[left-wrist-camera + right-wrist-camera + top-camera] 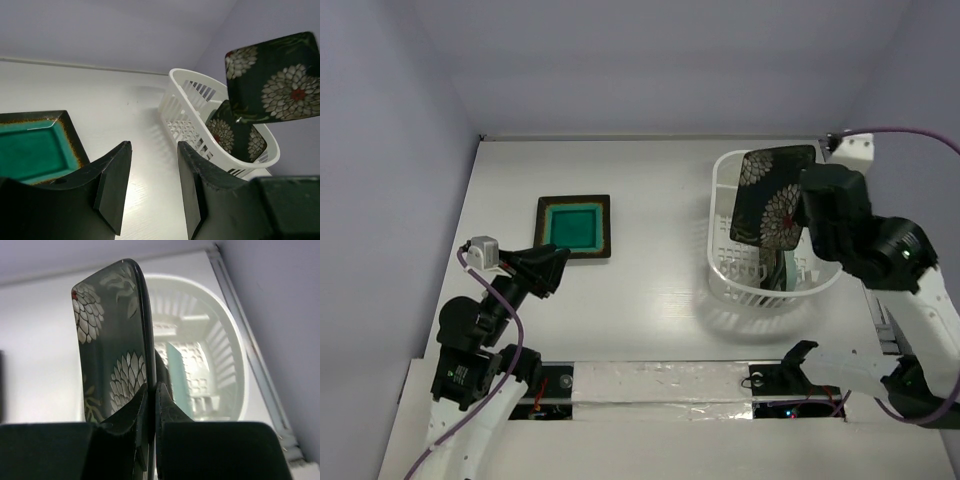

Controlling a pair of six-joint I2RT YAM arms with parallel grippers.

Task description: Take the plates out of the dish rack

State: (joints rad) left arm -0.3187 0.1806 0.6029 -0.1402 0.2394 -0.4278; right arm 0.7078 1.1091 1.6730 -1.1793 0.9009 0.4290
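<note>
The white dish rack (728, 270) stands on the right of the table. My right gripper (810, 215) is shut on the edge of a black flower-pattern plate (770, 195) and holds it upright above the rack; the same plate shows in the right wrist view (112, 340) and in the left wrist view (280, 80). A second flower plate (235, 132) and a mint-green plate (177, 372) stand in the rack. The teal-centred plate (574, 226) lies flat on the table at the left. My left gripper (558, 268) is open and empty just below it.
A white part with a purple cable (855, 148) sits on my right arm's wrist. A taped strip (660, 382) runs along the near edge between the arm bases. Walls close in the table at left, back and right.
</note>
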